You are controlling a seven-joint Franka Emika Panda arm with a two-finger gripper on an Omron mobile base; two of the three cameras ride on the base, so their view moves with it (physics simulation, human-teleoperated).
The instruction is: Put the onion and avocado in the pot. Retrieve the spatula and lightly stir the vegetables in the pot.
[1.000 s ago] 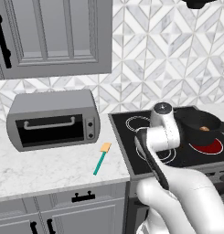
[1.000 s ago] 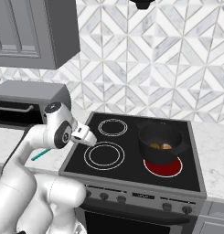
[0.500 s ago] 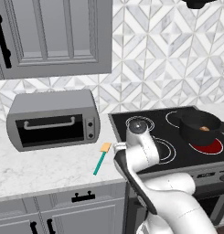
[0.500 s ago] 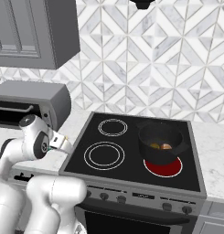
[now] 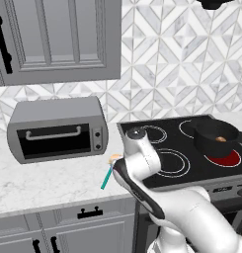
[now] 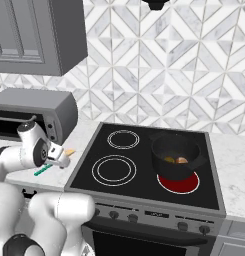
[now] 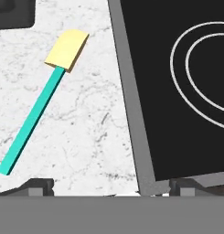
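Observation:
The spatula (image 7: 35, 114) lies flat on the marble counter, its teal handle running from lower left up to the pale tan blade (image 7: 66, 49). My gripper (image 7: 111, 185) hangs open above the counter beside the stove's left edge, just to the right of the handle, with nothing between its fingertips (image 7: 38, 184). From the right base view, the hand sits over the spatula (image 6: 42, 170). The black pot (image 6: 175, 155) stands on the front right burner. Inside it lie the orange-brown onion (image 6: 182, 160) and the darker avocado (image 6: 169, 160).
A grey toaster oven (image 5: 56, 128) stands on the counter (image 5: 38, 183) left of the spatula, under wall cabinets (image 5: 58, 39). The black stove top (image 5: 179, 165) has a ring glowing red (image 6: 180, 184) under the pot. The stove's raised grey rim (image 7: 131, 114) runs close beside the gripper.
The arm has swung left from above the stove to the counter edge over the spatula. The gripper stayed open. The pot and spatula have not moved.

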